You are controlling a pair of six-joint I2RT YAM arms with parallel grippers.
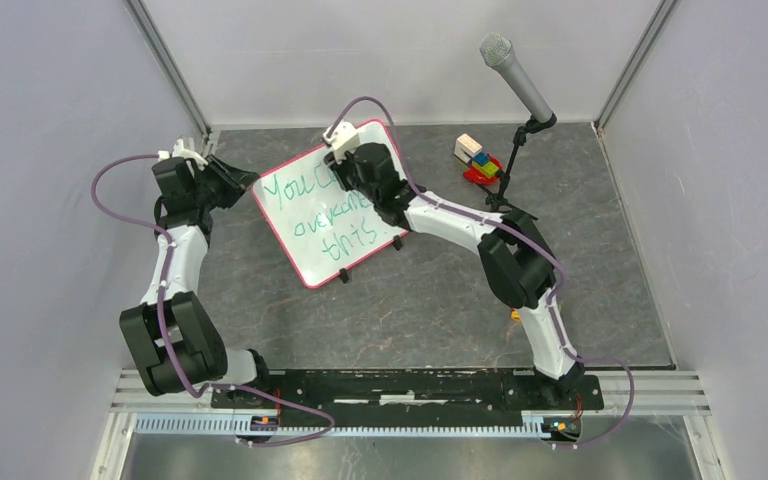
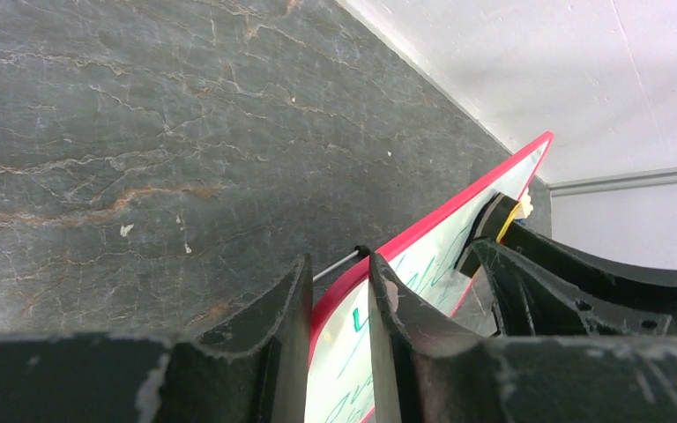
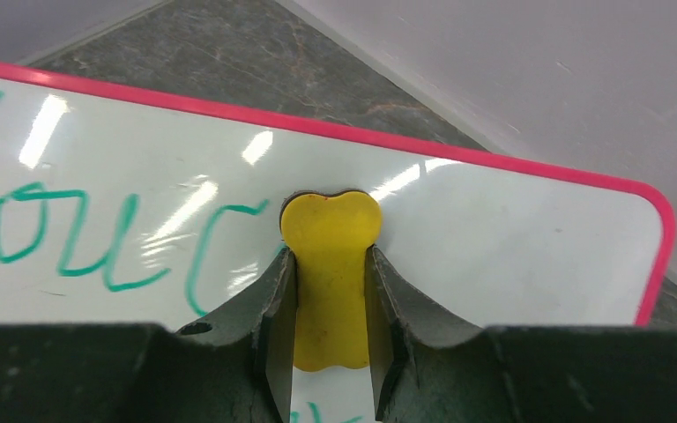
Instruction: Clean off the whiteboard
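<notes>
Two-handed, pinches edge of the red-framed white whiteboard (image 1: 362,252) in left jaws, holds yellow flat eraser (image 3: 331,264) in right jaws against it, just right of green handwriting (image 3: 70,238).

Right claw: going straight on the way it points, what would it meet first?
The whiteboard: the yellow eraser held in the right claw leads and seems to touch its white surface; depth is unclear.

Your left arm (image 1: 175,268) and right arm (image 1: 448,221) are white links with black joint housings, a purple cable (image 1: 107,170) looping behind the left gripper (image 2: 342,275) and right gripper (image 3: 329,257), their black fingers (image 2: 280,328) scuffed and chipped.
</notes>
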